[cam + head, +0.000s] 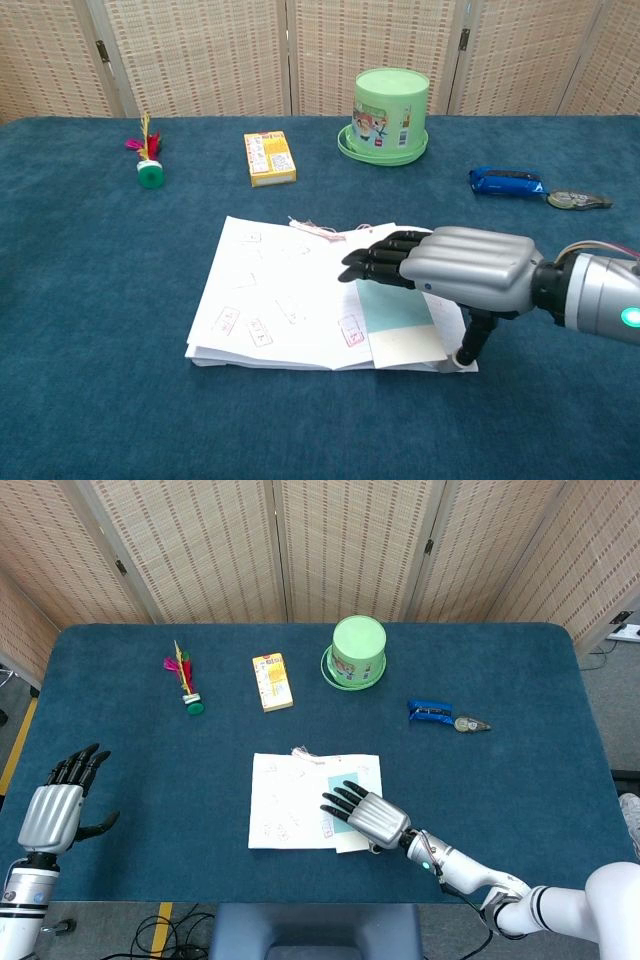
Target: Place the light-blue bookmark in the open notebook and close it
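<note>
Bookmark [400,322] lies lengthwise along the notebook's [270,300] right page, under right hand [460,272]

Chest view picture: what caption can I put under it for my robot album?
The right robot hand reaches flat over the light-blue bookmark lying on the open notebook.

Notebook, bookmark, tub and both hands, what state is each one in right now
notebook: open, lying flat
light-blue bookmark: lying on the notebook's right page, partly under the right hand
right hand: fingers extended over the bookmark, holding nothing
left hand: open, away from the notebook
green tub: upside down on its lid
</note>
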{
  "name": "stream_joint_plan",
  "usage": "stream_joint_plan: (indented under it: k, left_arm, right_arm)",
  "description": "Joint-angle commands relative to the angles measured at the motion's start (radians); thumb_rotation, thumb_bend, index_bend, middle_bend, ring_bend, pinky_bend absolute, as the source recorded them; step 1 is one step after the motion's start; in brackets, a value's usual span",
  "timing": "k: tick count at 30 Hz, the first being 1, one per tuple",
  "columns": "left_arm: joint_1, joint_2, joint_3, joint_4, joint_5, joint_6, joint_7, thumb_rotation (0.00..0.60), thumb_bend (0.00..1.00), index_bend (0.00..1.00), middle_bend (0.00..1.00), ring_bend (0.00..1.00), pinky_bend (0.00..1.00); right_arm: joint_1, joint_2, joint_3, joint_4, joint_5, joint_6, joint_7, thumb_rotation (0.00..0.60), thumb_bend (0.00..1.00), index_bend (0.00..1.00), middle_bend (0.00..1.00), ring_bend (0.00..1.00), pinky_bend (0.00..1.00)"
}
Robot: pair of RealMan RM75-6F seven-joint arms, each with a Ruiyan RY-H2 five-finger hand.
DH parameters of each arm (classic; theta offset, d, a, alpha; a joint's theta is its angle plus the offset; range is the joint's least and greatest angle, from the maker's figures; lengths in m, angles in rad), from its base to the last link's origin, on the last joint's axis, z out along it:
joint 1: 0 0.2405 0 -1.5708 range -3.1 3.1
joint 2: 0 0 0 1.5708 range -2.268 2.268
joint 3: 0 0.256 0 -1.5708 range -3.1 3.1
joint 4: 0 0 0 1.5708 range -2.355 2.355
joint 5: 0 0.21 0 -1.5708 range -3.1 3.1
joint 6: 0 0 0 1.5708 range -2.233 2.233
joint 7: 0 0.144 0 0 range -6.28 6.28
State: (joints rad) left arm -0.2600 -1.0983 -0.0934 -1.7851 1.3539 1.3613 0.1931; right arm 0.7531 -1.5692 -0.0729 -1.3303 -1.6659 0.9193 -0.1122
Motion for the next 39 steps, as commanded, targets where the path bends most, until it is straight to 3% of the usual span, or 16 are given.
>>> stream_joint_plan:
  k: [1,39]
  left_arm:
    - [0.002,0.001,0.0,0.001,0.001,0.001,-0.003,0.6,0.27,0.13,0.07,0.1,0.16]
    - [0.012,0.012,-0.002,-0.002,0.006,-0.003,-0.016,0.6,0.27,0.13,0.07,0.1,0.16]
  right_arm:
    - [0.002,-0.002,0.002,-0.003,0.0,-0.001,0.0,0.6,0.0,0.0,0.0,0.0,0.0]
    - [0.008,0.046,0.04,-0.107,-0.007,0.05,-0.013,0.6,0.0,0.0,0.0,0.0,0.0]
